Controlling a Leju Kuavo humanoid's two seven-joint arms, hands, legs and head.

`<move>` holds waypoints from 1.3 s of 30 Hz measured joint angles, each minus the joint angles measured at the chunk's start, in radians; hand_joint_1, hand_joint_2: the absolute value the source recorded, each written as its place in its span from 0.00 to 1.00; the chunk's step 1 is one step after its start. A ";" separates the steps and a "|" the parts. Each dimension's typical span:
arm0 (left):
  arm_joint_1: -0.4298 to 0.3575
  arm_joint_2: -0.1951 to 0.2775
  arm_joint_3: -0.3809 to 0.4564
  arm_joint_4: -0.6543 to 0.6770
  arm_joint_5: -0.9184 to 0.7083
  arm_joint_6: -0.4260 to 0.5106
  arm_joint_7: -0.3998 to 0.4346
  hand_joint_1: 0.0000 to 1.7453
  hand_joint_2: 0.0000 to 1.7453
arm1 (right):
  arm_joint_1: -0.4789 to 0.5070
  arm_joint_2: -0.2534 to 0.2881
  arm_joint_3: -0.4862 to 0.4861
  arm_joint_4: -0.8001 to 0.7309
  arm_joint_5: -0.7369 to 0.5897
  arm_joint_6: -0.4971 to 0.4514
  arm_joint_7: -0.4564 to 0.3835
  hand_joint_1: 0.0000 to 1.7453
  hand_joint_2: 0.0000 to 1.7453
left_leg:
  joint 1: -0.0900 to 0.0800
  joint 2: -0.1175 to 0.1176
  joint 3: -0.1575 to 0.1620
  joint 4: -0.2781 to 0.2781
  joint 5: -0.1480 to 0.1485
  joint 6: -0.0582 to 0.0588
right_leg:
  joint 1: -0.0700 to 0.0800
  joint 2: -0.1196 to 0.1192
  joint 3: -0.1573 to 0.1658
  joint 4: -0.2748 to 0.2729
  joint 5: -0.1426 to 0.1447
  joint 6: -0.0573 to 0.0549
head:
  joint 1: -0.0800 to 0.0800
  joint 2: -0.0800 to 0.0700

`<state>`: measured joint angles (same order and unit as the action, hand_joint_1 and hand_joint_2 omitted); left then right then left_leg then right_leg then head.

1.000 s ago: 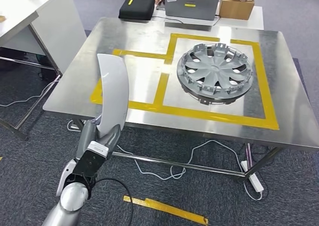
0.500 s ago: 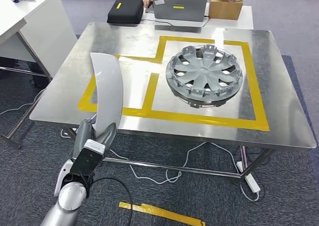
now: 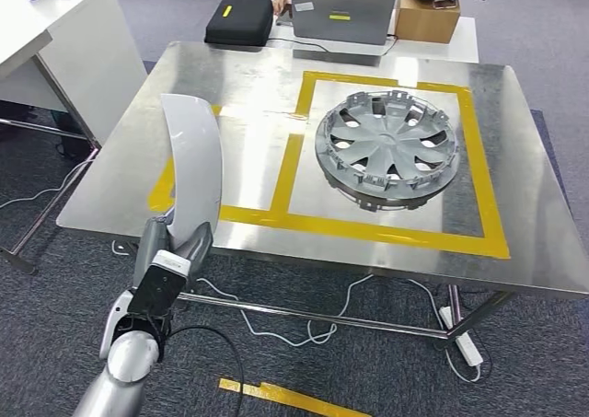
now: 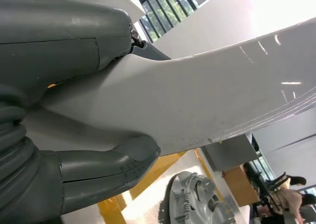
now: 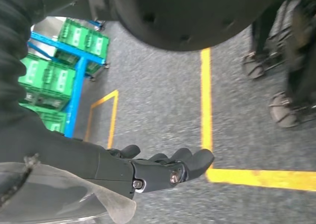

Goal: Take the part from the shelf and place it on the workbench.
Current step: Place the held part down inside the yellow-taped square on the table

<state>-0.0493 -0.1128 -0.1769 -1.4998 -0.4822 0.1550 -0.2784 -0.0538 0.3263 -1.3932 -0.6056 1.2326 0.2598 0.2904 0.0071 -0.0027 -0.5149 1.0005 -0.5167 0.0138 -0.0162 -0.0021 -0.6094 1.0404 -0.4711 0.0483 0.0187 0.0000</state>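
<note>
At the near edge of the steel worktop (image 3: 125,173), we hold the part (image 3: 195,164), a curved pale-grey panel, upright in our left hand (image 3: 168,260), at about seven o'clock in the head view; the left wrist view shows thumb and fingers (image 4: 111,167) clamped on its lower end. The panel's upper end rises in front of the yellow tape outline (image 3: 292,164), but we cannot tell whether it is yet over the surface. Since a second ago the whole scene has swung first one way, then back, and the worktop now sits a little squarer before us; we read that as our own body shifting, not the things moving, while the panel keeps its place in our grasp. We judge the carry nearly done and the setting-down not yet begun. Our right hand (image 5: 164,168) hangs over grey carpet by a yellow floor line (image 5: 253,177), fingers loosely apart, holding nothing. Counting outward: one panel in hand, one hubcap (image 3: 387,147) lying at one o'clock inside the larger taped square, two taped bays in all. Beyond the far edge stand one black case (image 3: 239,20), one laptop (image 3: 340,7) and one cardboard box (image 3: 432,17), with a person's hand (image 3: 281,3) beside the laptop.
</note>
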 joint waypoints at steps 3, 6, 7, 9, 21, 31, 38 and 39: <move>-0.002 0.000 0.002 0.000 0.000 0.001 0.000 1.00 1.00 | -0.002 0.000 0.000 0.001 0.001 0.000 -0.007 0.00 1.00 | -0.003 0.000 0.004 0.002 -0.010 -0.013 | 0.003 0.002 0.019 -0.021 -0.011 -0.027 | -0.006 0.000; -0.004 0.001 0.003 0.000 0.000 0.001 0.000 1.00 1.00 | -0.002 0.000 0.000 0.001 0.001 0.000 -0.006 0.00 1.00 | 0.001 0.000 -0.016 0.064 -0.048 -0.026 | 0.001 0.002 0.029 -0.022 -0.019 -0.048 | -0.011 0.000; -0.004 0.001 0.003 0.000 0.000 0.001 0.000 1.00 1.00 | -0.002 0.000 0.000 0.001 0.002 0.000 -0.005 0.00 1.00 | 0.002 0.001 -0.047 0.126 -0.076 -0.029 | 0.001 0.001 0.033 -0.022 -0.023 -0.053 | -0.013 0.000; -0.002 0.002 0.004 0.001 0.000 0.001 0.000 1.00 1.00 | -0.002 0.000 0.000 0.001 0.002 0.000 -0.005 0.00 1.00 | 0.002 0.001 -0.128 0.270 -0.127 -0.032 | 0.002 0.001 0.040 -0.022 -0.031 -0.059 | -0.013 0.000; -0.003 0.001 0.008 0.004 0.000 0.004 0.002 1.00 1.00 | -0.005 0.001 0.001 0.002 0.007 0.000 -0.005 0.00 1.00 | -0.002 -0.001 -0.062 0.016 0.043 0.011 | 0.006 0.006 0.069 0.000 -0.091 -0.015 | -0.008 0.000; -0.007 0.001 0.019 0.023 0.000 0.006 0.009 1.00 1.00 | -0.002 -0.005 0.001 0.003 0.016 0.000 -0.007 0.00 1.00 | -0.004 -0.002 -0.010 0.013 -0.004 0.006 | 0.007 0.000 -0.009 0.002 0.005 -0.015 | -0.007 0.000; -0.014 0.003 0.021 0.026 0.000 0.007 0.009 1.00 1.00 | -0.003 -0.004 0.001 0.005 0.016 0.000 -0.007 0.00 1.00 | -0.002 0.000 -0.056 0.138 -0.078 -0.029 | 0.004 0.000 0.029 -0.024 -0.017 -0.058 | -0.022 0.000; -0.013 0.003 0.021 0.027 -0.001 0.008 0.009 1.00 1.00 | -0.003 -0.004 0.001 0.005 0.016 0.000 -0.007 0.00 1.00 | 0.000 0.000 -0.098 0.211 -0.103 -0.032 | 0.004 0.000 0.033 -0.024 -0.022 -0.061 | -0.025 0.000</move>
<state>-0.0628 -0.1099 -0.1555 -1.4723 -0.4830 0.1625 -0.2692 -0.0571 0.3220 -1.3926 -0.6009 1.2487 0.2593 0.2834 0.0068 -0.0023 -0.6131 1.2114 -0.6195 -0.0181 -0.0123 -0.0020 -0.5761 1.0167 -0.4927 -0.0126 -0.0062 0.0000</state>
